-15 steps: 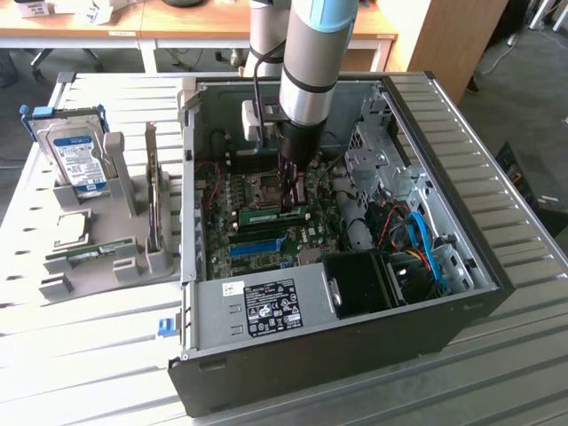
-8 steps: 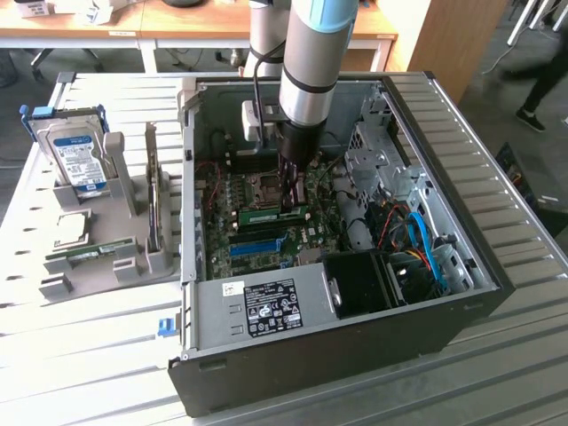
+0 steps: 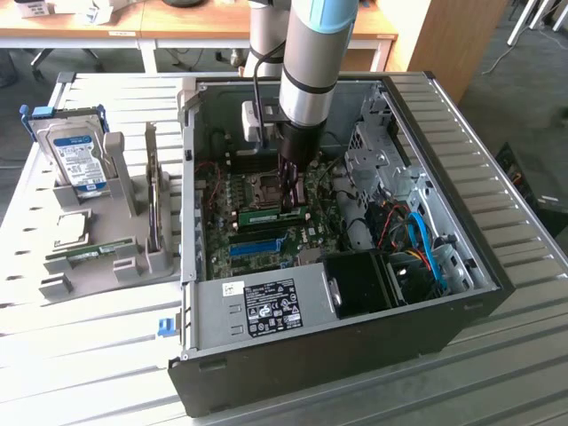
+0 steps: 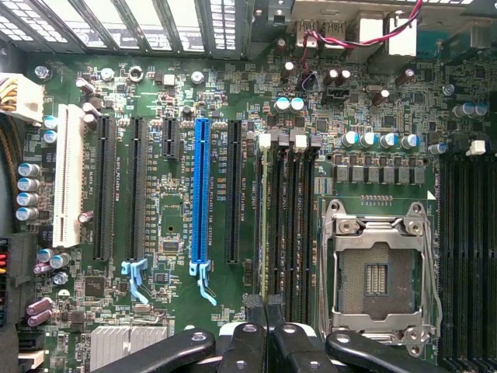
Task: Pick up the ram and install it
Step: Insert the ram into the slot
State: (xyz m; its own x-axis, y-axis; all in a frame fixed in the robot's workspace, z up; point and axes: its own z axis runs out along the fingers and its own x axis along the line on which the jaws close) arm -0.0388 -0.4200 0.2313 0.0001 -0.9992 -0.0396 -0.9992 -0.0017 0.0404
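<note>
The black gripper (image 3: 289, 202), jaws pinched together, hangs low in the open dark metal computer case (image 3: 355, 359). The slim green ram stick (image 3: 264, 216) stands on edge in a motherboard slot just beneath its tips. The tips hide one end of the stick, so contact is unclear.

I count one pincer (image 4: 266, 309) of mine on one arm (image 3: 311, 53). There is one computer case (image 3: 461, 293) with one power supply (image 3: 266, 306). I count one hard drive (image 3: 78, 158) and one processor chip (image 3: 71, 229). There are two sticks: a first ram stick (image 3: 271, 216) and a second ram stick (image 3: 84, 256). On the board I count one processor socket (image 4: 380, 272), one white slot (image 4: 68, 175), one blue slot (image 4: 202, 194) and four black slots (image 4: 105, 186), one of them short.
</note>
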